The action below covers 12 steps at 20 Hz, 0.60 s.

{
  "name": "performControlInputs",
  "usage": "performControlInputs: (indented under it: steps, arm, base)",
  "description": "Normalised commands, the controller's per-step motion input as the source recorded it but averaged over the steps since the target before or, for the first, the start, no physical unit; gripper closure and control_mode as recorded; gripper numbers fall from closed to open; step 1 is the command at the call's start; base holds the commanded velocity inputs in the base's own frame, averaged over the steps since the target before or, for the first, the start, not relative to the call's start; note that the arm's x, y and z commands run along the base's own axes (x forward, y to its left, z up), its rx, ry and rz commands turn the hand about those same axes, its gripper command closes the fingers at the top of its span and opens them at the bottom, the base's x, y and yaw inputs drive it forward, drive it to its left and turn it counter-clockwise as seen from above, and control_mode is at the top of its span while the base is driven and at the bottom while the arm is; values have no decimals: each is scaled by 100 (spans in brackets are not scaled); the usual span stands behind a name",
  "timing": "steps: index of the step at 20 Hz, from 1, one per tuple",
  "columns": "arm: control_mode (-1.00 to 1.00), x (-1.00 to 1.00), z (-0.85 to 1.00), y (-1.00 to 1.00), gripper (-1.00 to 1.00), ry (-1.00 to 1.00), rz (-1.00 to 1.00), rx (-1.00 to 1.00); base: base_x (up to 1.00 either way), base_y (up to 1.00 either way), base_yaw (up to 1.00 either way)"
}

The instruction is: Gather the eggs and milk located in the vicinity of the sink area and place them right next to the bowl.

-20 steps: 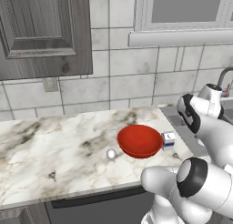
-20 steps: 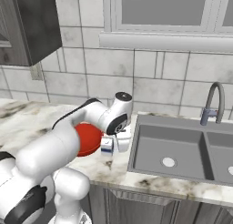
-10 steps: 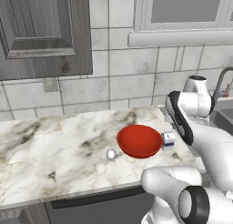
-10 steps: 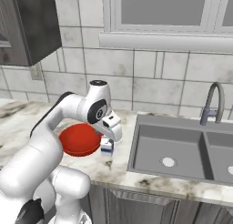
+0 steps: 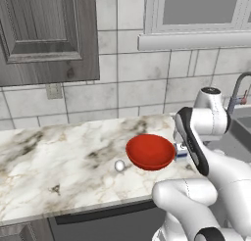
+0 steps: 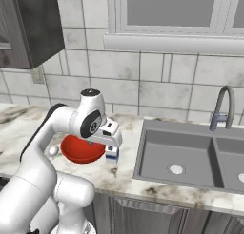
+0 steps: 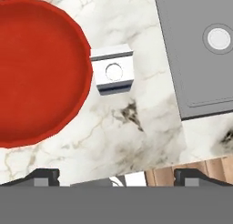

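The red bowl (image 7: 36,73) sits on the marble counter, also seen from the sides (image 5: 150,151) (image 6: 81,150). The milk (image 7: 113,69), a white carton with a blue lower part, stands upright right beside the bowl's rim, on the side toward the sink (image 6: 112,153) (image 5: 182,152). My gripper (image 6: 112,143) hangs just above the carton and points down. In the hand view my gripper (image 7: 116,177) is open, its tips wide apart with nothing between them. The egg lies on the counter left of the bowl. The sink (image 6: 190,157) lies to the right of the carton.
A small glossy white egg (image 5: 119,165) lies on the counter left of the bowl. The curved grey tap (image 6: 221,107) stands behind the sink. A dark wall cabinet (image 5: 44,34) hangs at upper left. The counter's front edge (image 7: 182,170) runs close below the carton.
My arm's upper links have swung over toward the bowl while the hand moved from the sink side to above the carton. Bowl, carton and egg have not moved. The jaws stay open.
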Motion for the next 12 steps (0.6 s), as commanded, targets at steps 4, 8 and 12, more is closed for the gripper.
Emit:
performControlInputs:
  steps: [4,8,12]
  arm:
    - [-100,0,0,0,-100,0,1,0]
    - [100,0,0,0,-100,0,0,0]
    - [100,0,0,0,-100,0,0,0]
  base:
    - [0,0,0]
    - [0,-42,1]
    - [1,-100,8]
